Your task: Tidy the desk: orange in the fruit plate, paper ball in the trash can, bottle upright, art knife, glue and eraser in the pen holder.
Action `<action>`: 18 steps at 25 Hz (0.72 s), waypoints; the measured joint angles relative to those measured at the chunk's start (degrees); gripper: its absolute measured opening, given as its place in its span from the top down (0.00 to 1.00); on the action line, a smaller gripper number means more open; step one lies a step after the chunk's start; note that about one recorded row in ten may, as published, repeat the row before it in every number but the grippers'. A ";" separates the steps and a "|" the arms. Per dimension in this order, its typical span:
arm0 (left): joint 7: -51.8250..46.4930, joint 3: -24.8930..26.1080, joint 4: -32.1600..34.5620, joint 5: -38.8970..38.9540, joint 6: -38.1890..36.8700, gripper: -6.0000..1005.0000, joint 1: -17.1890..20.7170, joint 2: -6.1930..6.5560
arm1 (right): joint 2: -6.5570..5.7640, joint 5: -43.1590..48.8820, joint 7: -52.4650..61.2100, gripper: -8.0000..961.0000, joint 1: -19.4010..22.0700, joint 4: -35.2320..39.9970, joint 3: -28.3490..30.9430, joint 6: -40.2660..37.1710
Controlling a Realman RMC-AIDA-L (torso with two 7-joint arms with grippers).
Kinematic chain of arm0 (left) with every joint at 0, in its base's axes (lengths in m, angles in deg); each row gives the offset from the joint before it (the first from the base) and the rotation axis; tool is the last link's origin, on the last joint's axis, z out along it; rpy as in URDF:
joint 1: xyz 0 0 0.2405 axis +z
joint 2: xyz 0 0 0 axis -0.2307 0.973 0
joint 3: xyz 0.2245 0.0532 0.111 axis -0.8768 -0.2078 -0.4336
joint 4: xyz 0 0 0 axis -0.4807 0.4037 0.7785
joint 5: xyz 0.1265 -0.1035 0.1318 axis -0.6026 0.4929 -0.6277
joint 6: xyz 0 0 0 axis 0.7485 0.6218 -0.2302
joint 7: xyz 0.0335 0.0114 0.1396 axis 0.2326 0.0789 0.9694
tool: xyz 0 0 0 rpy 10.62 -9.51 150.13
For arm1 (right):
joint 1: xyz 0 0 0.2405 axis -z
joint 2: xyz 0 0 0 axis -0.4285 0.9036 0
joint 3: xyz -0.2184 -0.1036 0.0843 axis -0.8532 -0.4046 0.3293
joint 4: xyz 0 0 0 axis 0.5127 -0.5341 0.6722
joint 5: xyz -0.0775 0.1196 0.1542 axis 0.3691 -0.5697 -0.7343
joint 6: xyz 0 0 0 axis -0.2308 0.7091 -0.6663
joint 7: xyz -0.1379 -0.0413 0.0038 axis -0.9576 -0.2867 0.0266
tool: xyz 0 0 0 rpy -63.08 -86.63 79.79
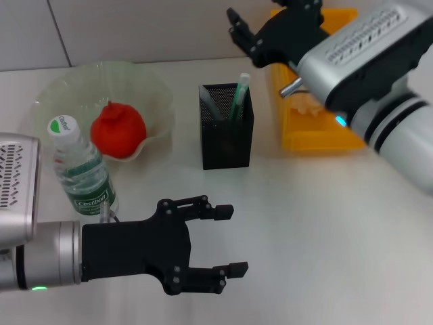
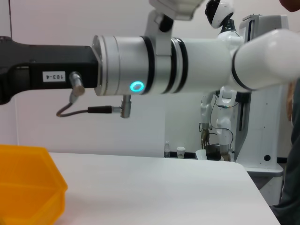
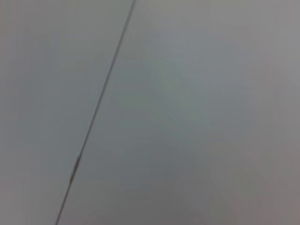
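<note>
Head view, left gripper (image 1: 227, 241): my left gripper hangs low over the bare white desk (image 1: 318, 230), in front of the pen holder and to the right of the bottle; its two black fingers stand well apart with nothing between them.
Right gripper (image 1: 245, 30): my right arm reaches across the back of the desk, and its black gripper sits high beside the trash can's rear left corner; I cannot tell how its fingers stand.
Orange (image 1: 118, 130): it rests inside the fruit plate, toward the front of the dish.
Fruit plate (image 1: 157, 88): pale green, wavy-rimmed, at the back left of the desk.
Bottle (image 1: 81, 169): upright, white cap on top, just in front of the plate and near my left wrist.
Pen holder (image 1: 226, 139): black mesh cup in the middle of the desk, standing upright, with slender items sticking up out of it; I cannot make out which ones they are.
Trash can (image 1: 318, 139): yellow bin at the back right, partly hidden under my right arm; something pale lies inside it, too hidden for me to name.
Left wrist view: my right arm's white forearm crosses overhead with a lit blue ring, and a corner of the yellow trash can (image 2: 28, 187) shows beside the desk surface.
Right wrist view: only a plain grey surface with one thin dark line.
</note>
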State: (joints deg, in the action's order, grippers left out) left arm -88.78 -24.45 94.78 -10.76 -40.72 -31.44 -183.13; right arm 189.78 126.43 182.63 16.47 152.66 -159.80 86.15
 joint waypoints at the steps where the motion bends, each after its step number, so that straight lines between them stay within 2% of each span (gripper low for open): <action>1: -0.12 0.00 -0.01 0.00 -0.01 0.20 0.00 0.00 | -0.02 -0.03 0.02 0.36 -0.15 0.58 0.87 -1.79; 2: -0.16 0.00 -0.01 0.00 0.00 0.20 0.00 0.00 | -0.08 -0.22 0.42 0.36 -0.51 1.95 3.24 -5.40; 6: -0.12 0.01 -0.01 0.00 -0.01 0.20 -0.01 0.00 | -0.17 -1.91 1.61 0.36 -1.25 3.83 6.65 -10.21; 7: -0.07 0.01 -0.01 0.00 -0.01 0.20 -0.06 -0.02 | -0.43 -4.09 1.92 0.36 -2.32 4.87 9.68 -13.86; 10: -0.06 0.01 -0.01 0.00 -0.01 0.20 -0.15 -0.07 | -0.86 -6.12 1.93 0.36 -3.63 5.40 12.22 -17.46; 15: -0.06 0.01 -0.01 0.02 -0.01 0.20 -0.24 -0.08 | -1.78 -10.06 1.31 0.36 -8.77 6.73 19.06 -31.12; 17: -0.08 0.01 -0.01 0.03 -0.01 0.20 -0.31 -0.09 | -2.03 -15.78 -2.26 0.36 -11.36 7.77 23.55 -40.59; 18: -0.08 0.01 -0.01 0.03 -0.01 0.20 -0.31 -0.09 | -2.03 -15.78 -2.26 0.36 -11.36 7.77 23.55 -40.59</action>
State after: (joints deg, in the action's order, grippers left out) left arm -88.86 -24.43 94.77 -10.73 -40.72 -31.75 -183.22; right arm 187.75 110.65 180.36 5.11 160.43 -136.25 45.56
